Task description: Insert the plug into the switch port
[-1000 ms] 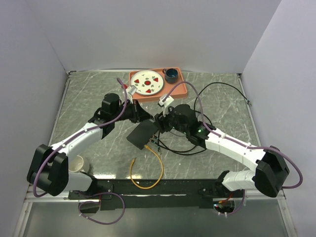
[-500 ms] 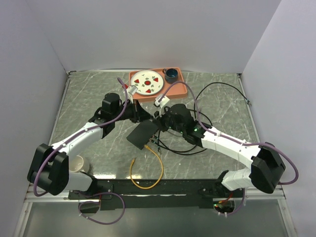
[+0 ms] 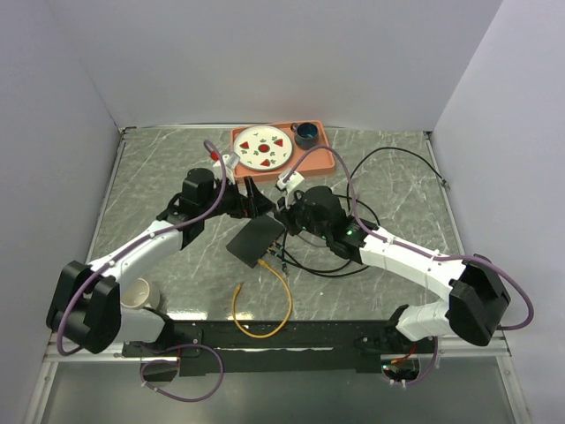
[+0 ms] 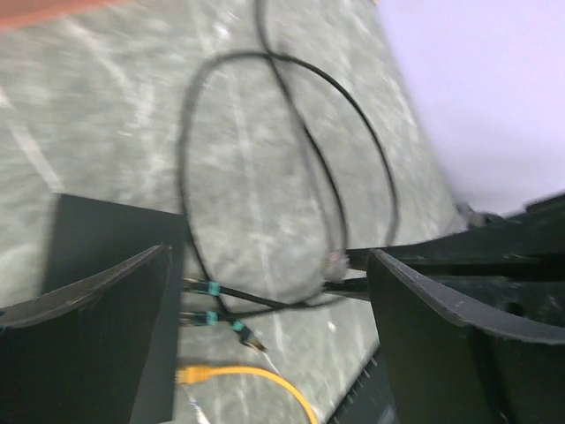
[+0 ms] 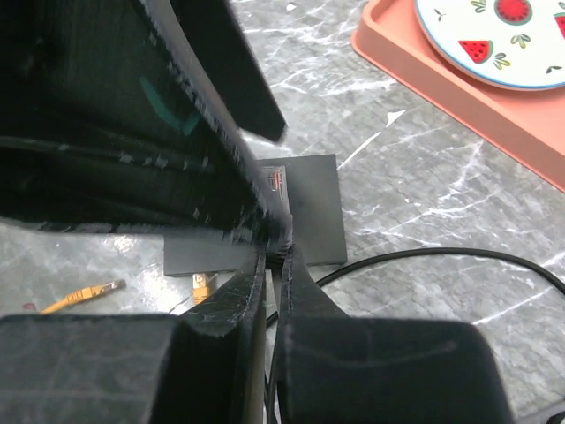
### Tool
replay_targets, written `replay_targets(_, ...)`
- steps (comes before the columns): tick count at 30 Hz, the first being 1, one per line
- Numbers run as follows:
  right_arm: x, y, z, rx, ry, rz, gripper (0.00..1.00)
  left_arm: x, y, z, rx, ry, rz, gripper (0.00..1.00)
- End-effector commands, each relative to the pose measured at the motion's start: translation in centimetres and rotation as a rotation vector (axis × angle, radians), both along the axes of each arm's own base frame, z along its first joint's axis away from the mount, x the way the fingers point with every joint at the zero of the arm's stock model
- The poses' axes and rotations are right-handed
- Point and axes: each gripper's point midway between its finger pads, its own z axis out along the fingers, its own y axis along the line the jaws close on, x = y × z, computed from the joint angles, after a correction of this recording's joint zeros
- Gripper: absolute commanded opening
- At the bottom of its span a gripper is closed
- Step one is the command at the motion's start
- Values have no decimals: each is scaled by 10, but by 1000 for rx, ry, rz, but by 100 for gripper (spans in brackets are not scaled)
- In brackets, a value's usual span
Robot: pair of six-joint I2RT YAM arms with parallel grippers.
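Two arms meet over the middle of the counter (image 3: 177, 168). One flat black switch (image 3: 254, 240) lies there at a slant. Its port edge (image 3: 269, 250) faces the near right corner; the single sockets cannot be made out.

The left pincer (image 3: 253, 196) hangs at the switch's far side, fingers (image 4: 106, 300) spread wide and holding nothing. The right pincer (image 3: 284, 215) is just beside the switch's right corner, its fingers (image 5: 256, 265) pressed almost together. Whether they pinch anything cannot be told.

Two teal-collared plugs (image 4: 207, 289) meet the port edge. Black cables (image 3: 388, 152) loop from there toward the right edge, crowding that side; their number is unclear. One yellow cable (image 3: 289, 296) curls toward the near edge, and its loose plug (image 3: 239, 289) lies on the counter near the switch.

At the far edge sits one orange tray (image 3: 318, 163) with one plate (image 3: 265, 147) and one dark cup (image 3: 306, 134). One white cup (image 3: 135, 293) stands by the near left corner.
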Motion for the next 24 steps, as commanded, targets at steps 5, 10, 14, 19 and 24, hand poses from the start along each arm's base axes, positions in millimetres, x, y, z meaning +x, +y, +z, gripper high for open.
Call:
replay_targets(5,11,-4,8,12,-26,-58,0,31,53,-20,150,-37,308,96)
replay_targets(10,8,-5,6,14,-30,-43,0,34,60,-37,205,-17,333,97)
replay_targets(14,9,-8,-2,9,-6,-46,0,35,62,-48,234,-10,334,97)
replay_targets(19,12,-14,-19,8,33,-39,0,36,63,-53,229,-13,333,97)
replay_targets(24,9,-17,-44,-8,94,-45,0,40,63,-64,249,7,327,97)
